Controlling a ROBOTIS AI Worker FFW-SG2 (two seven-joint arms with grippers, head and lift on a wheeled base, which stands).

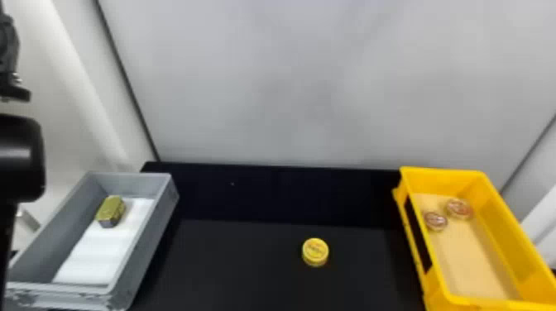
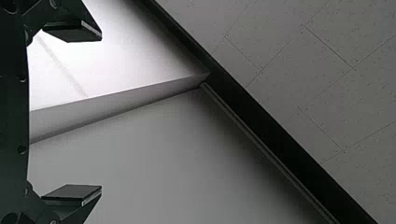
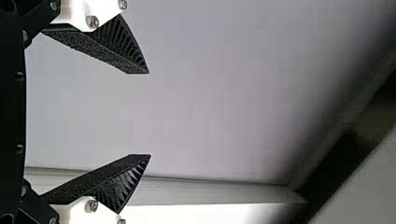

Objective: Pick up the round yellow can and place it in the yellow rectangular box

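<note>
- The left gripper (image 1: 15, 93) is raised at the head view's left edge, its jaws wide apart with nothing between them.
- The gray box (image 1: 142, 244) sits at the left end of the black counter (image 1: 231, 264).
- Inside it, toward the far end, a greenish-gold tin (image 1: 111, 210) rests by the white lining (image 1: 97, 258).
- The round yellow can (image 1: 315, 251) stands upright on the counter between the two boxes, nearer the yellow one and outside both.
- The yellow rectangular box (image 1: 502, 223) is at the right end.
- Two round reddish tins (image 1: 435, 221) lie close together inside, toward its far end.
- The right gripper (image 3: 149, 114) has its jaws spread and empty in its wrist view, before a pale wall (image 3: 224, 112).
</note>
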